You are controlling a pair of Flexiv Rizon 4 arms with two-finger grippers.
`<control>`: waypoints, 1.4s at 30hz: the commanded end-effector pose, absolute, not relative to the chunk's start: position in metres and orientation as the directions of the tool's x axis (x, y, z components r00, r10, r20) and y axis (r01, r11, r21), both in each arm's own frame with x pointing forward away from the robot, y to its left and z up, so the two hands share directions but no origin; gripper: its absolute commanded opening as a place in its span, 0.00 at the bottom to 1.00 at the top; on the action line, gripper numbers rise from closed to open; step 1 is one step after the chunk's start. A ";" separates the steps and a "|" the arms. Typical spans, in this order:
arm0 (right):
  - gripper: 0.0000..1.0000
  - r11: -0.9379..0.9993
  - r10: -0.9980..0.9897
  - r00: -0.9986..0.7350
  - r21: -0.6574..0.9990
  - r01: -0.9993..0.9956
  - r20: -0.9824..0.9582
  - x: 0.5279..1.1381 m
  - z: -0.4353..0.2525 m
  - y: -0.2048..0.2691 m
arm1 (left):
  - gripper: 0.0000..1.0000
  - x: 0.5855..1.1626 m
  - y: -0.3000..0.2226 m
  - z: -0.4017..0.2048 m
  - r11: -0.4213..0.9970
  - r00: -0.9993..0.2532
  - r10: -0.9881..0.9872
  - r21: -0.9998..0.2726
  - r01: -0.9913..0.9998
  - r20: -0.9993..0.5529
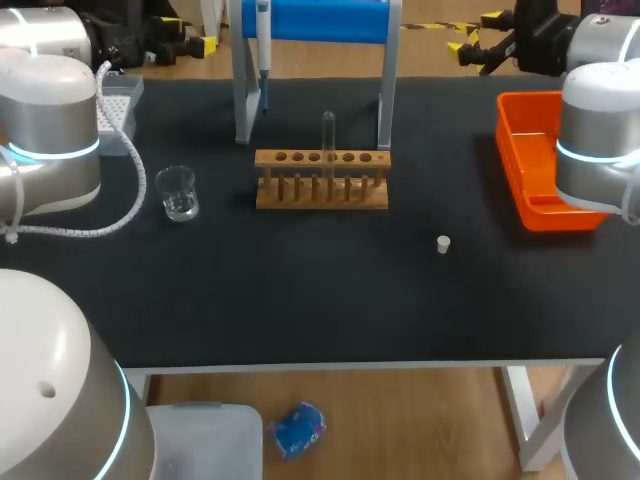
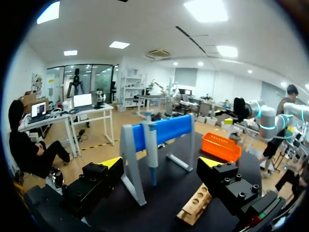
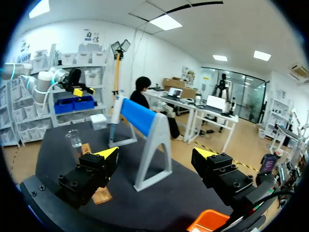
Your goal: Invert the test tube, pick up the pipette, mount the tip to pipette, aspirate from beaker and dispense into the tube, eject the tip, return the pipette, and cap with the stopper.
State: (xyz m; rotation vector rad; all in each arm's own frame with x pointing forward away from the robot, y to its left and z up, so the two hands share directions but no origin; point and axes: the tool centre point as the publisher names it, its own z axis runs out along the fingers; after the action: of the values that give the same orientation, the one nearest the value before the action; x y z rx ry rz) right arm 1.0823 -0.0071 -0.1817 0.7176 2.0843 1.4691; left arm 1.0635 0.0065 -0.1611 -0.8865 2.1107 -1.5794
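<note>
A clear test tube (image 1: 328, 135) stands upright in the wooden rack (image 1: 322, 181) at the middle of the table. The pipette (image 1: 263, 48) hangs on the blue-topped stand (image 1: 315, 20) behind the rack; in the left wrist view the pipette (image 2: 151, 150) is ahead of my fingers. A glass beaker (image 1: 177, 193) sits left of the rack. The small white stopper (image 1: 443, 244) lies alone to the right. My left gripper (image 2: 161, 164) and right gripper (image 3: 155, 154) are both open and empty, held high at the table's far corners, facing the stand.
An orange bin (image 1: 540, 160) stands at the right edge, under my right arm. A tip box (image 1: 118, 105) sits at the far left by my left arm. A white cable (image 1: 110, 220) loops onto the table near the beaker.
</note>
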 end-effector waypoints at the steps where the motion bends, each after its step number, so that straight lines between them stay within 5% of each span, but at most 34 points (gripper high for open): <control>1: 1.00 0.266 0.581 -0.811 0.957 0.116 -0.063 1.060 -0.185 -0.011 | 1.00 1.047 0.008 -0.164 0.189 -0.797 -0.600 -0.956 -0.223 0.068; 6: 1.00 0.269 0.385 -0.921 0.962 0.052 -0.058 1.031 -0.186 -0.008 | 1.00 1.020 -0.002 -0.170 0.232 -0.886 -0.461 -0.956 -0.180 0.055; 19: 1.00 0.269 0.385 -0.921 0.962 0.052 -0.058 1.031 -0.186 -0.008 | 1.00 1.020 -0.002 -0.170 0.232 -0.886 -0.461 -0.956 -0.180 0.055; 32: 1.00 0.134 0.002 -0.999 0.990 -0.052 -0.053 0.960 -0.204 0.041 | 1.00 0.961 -0.045 -0.215 0.267 -0.963 -0.264 -0.957 -0.116 0.043; 42: 1.00 0.151 -0.001 -0.998 0.986 -0.065 -0.066 0.958 -0.204 0.042 | 1.00 0.961 -0.045 -0.215 0.267 -0.963 -0.264 -0.957 -0.116 0.043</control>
State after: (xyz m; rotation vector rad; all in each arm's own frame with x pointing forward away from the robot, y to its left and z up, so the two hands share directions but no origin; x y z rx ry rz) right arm 0.9549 0.0428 -0.2037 -0.0546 2.3379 2.0090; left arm 0.9620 -0.0452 -0.2149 -0.3612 2.4018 -1.7943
